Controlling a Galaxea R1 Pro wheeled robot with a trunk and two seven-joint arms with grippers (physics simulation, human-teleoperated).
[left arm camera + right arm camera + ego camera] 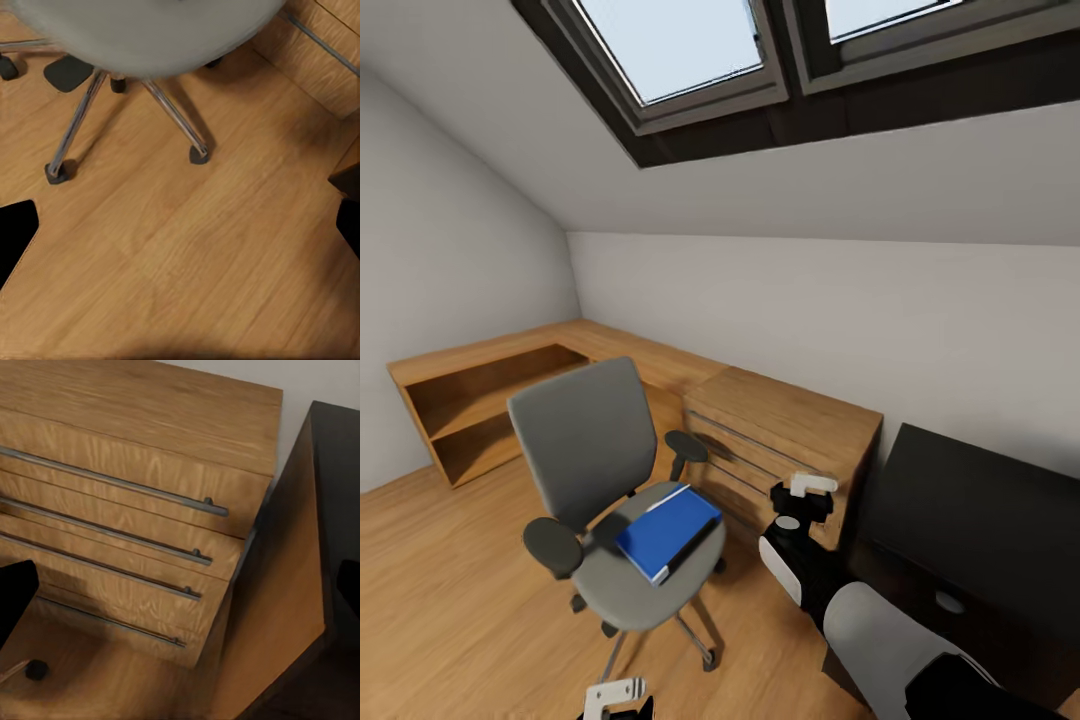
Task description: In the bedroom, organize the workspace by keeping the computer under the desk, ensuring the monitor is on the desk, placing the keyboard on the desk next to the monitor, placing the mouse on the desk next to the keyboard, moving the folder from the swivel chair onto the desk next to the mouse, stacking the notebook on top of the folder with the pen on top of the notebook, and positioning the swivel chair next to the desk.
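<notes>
Attic bedroom, sloped ceiling with 2 skylights [670,45] above. Swivel chair [595,440] stands on the wooden floor [440,570] left of centre, grey back facing far-left, black armrests either side. Blue folder [665,530] lies flat on the seat, toward its near-right edge, white page edges showing. Behind the chair a light wooden shelf unit [480,400] runs along the far-left wall and joins a wooden drawer chest [780,440] with 4 long metal bar handles. Right of the chest, black top of the desk [980,510] at the right edge, a silver knob on its black front.

Right gripper [808,492] hangs between chair and chest, near the chest front; fingers spread, nothing between them. Right wrist view: chest drawers and desk side, dark fingertips [15,596] wide apart. Left gripper [615,695] is at the near edge below the chair, empty. Left wrist view: chrome base legs and castors [199,155] over bare floor, fingertips [15,236] apart, open.
</notes>
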